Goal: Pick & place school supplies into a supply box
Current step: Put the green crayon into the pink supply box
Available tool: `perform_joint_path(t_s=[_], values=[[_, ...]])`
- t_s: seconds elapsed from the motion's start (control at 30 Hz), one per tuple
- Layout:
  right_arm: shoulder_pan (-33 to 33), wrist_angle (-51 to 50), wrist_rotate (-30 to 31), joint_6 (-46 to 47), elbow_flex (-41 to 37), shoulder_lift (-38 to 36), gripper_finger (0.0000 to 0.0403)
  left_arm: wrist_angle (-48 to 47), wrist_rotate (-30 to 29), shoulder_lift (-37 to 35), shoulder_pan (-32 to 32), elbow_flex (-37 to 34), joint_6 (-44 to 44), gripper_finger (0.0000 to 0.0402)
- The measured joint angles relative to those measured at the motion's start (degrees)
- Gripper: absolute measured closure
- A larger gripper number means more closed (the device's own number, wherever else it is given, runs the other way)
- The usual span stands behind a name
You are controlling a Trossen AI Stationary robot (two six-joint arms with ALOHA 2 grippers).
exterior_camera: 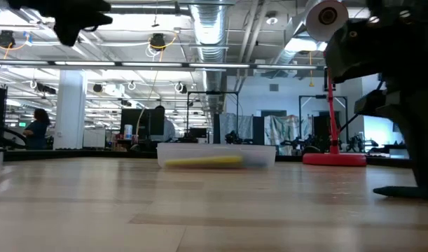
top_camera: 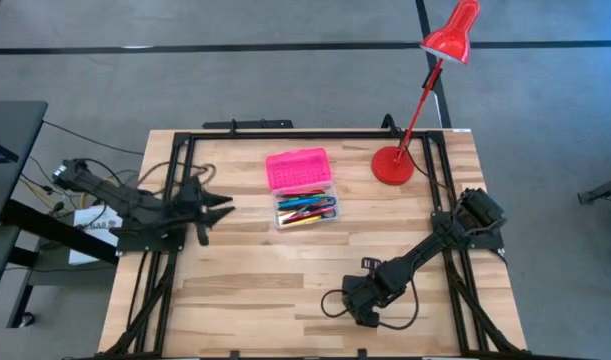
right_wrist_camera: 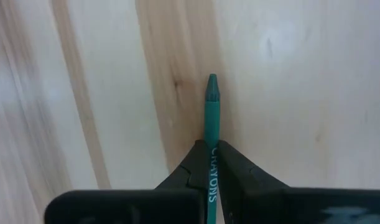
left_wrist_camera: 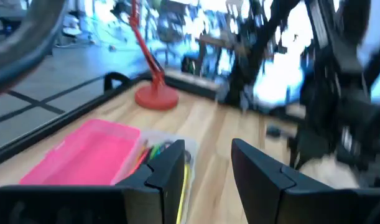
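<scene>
Left end effector: at the left side of the desk, raised off the wood, fingers parted with nothing between them, pointing toward the supply box
Supply box: small rectangular case near the back middle of the desk, between the left arm and the lamp; the bright pink textured lid lies folded open toward the back edge, the clear base sits toward the front
School supplies in the box: a loose bundle of thin sticks lying lengthwise in the clear base, with red, yellow, blue and green showing; from desk height a yellow band shows through the clear wall
Crayon: 1 teal-green stick with a blunt cone tip and white lettering along its wrapper, its tip reaching out past the fingertips over pale wood grain at the front right of the desk; whether it touches the wood cannot be told
Right end effector: low over the front right of the desk, well apart from the supply box, fingers clamped tight on the crayon from both sides
Red desk lamp: round base at the back right of the desk, just right of the box, thin stem leaning out to a red shade beyond the back edge
</scene>
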Motion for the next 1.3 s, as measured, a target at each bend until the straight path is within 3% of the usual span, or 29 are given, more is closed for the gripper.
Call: perform_joint_path(t_s=[0.2,0.37,0.53,0.9,1.3], values=[[-2.7,1.0,0.3,-3.3,0.0,-0.9,0.0402,1.3,-1.9,-13.5,0.0,-6.9,-2.8,0.0276],[-7.6,-0.3,2.9,-8.6,1.2,-1.8,0.0403,-1.8,-1.9,-18.0,0.0,-7.2,-3.0,0.0276],[-13.2,-3.5,1.4,-17.8,4.9,-2.6,0.0403,-3.8,-2.3,-18.4,0.0,-7.2,-3.0,0.0276],[-28.1,-8.1,3.3,-37.9,16.3,-3.0,0.0403,-13.1,-2.9,-18.2,0.0,-7.2,-13.5,0.0276],[-38.8,-0.1,0.2,-49.9,17.0,-2.6,0.04,-13.7,-3.3,-18.2,0.0,-7.2,-14.8,0.0276]])
